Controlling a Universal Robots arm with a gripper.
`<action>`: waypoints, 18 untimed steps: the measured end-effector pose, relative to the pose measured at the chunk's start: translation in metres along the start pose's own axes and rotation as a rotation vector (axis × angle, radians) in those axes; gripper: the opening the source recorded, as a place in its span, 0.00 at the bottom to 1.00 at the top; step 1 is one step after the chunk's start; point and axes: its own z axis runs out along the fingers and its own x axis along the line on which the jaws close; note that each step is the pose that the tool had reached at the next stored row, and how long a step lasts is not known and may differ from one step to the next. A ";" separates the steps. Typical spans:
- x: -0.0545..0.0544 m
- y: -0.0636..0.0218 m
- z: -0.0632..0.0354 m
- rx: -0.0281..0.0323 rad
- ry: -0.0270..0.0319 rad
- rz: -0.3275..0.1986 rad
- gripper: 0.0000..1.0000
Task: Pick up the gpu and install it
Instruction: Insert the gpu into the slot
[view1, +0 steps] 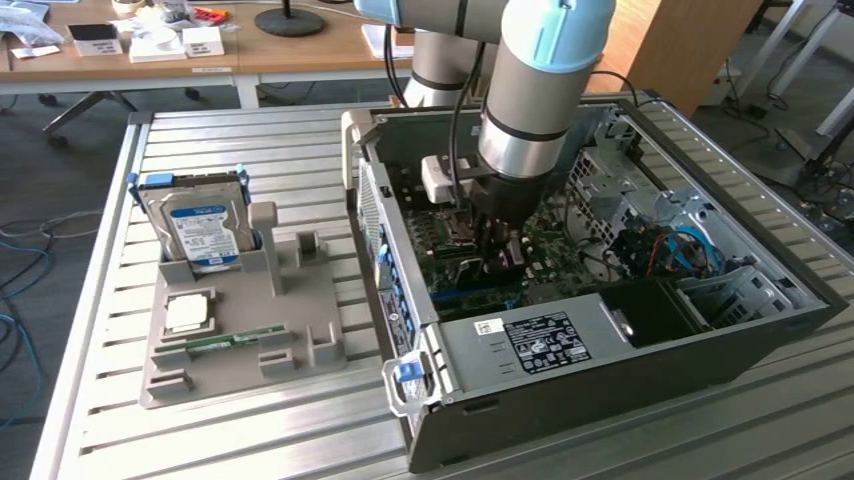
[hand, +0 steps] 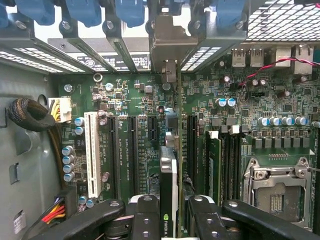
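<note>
Where the exterior view looks down on the slatted table (view1: 267, 420), can make out the gripper (view1: 489, 262) reaching down into the open computer case (view1: 747, 340), low over the motherboard (view1: 561, 262). Holds something dark between the fingers there, hard to tell apart from the board behind. Beside the case, on the exterior view's left, a grey holder (view1: 240, 340) with the hard drive (view1: 200, 232) standing upright in it, a processor (view1: 186, 312) and a memory stick (view1: 227, 341) lying flat.

Seen from the wrist view, plainer: the gpu (hand: 169, 190) stands on edge between the two black fingers (hand: 145, 215), jaws partly closed and pinching the card across its thin faces. Silver bracket (hand: 170, 42) points toward the rear slot openings (hand: 100, 47); card edge lines up over a black expansion slot (hand: 152, 127) in the motherboard (hand: 280, 125). Cannot tell whether the edge connector is seated or just above the slot.

Judged as a light, stiff, flat card, but fragile: bare circuit board, a smooth cooler face likely to slip. Best gripped as here, across the flat faces near the middle, clear of the connector edge and the bracket.
</note>
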 end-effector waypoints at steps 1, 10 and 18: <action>0.000 0.0000 0.0000 0.0000 0.0000 0.000 0.27; 0.000 0.0006 0.0002 0.0002 -0.0003 0.000 0.27; 0.000 0.0027 0.0001 0.0000 -0.0002 0.000 0.27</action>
